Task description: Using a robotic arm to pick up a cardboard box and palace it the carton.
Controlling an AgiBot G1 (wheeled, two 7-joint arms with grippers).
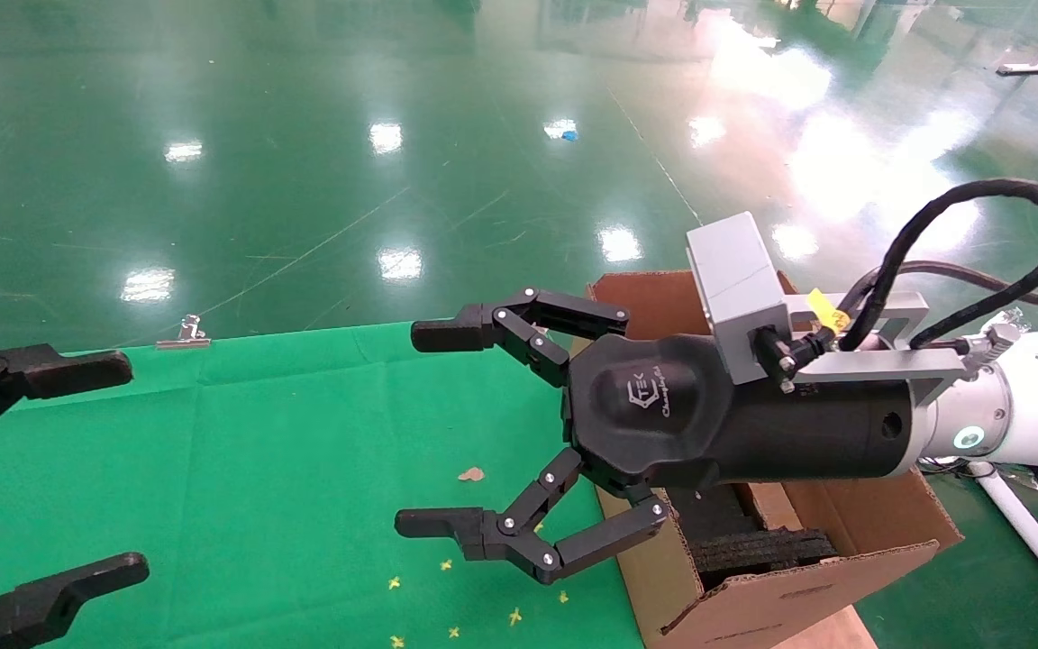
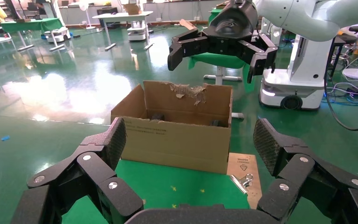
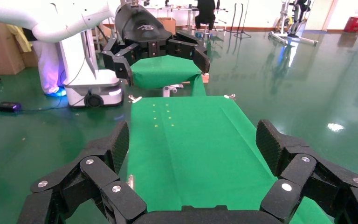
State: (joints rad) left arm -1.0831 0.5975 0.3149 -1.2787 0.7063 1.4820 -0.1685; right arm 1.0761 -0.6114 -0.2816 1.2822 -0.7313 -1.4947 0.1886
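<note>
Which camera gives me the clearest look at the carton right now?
Left wrist view: the whole carton shows, with its torn flap and the dark inserts inside. In the head view the right gripper covers much of it. The right wrist view misses it.

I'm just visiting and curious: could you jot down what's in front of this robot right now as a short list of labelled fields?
Surface: green cloth over the table
Right end effector: open, empty, raised over the cloth beside the carton
Left end effector: open, empty, at the cloth's left edge
Carton: open at the table's right end, one flap torn, black foam inside
Small cardboard box: not visible on the cloth
Floor: glossy green
</note>
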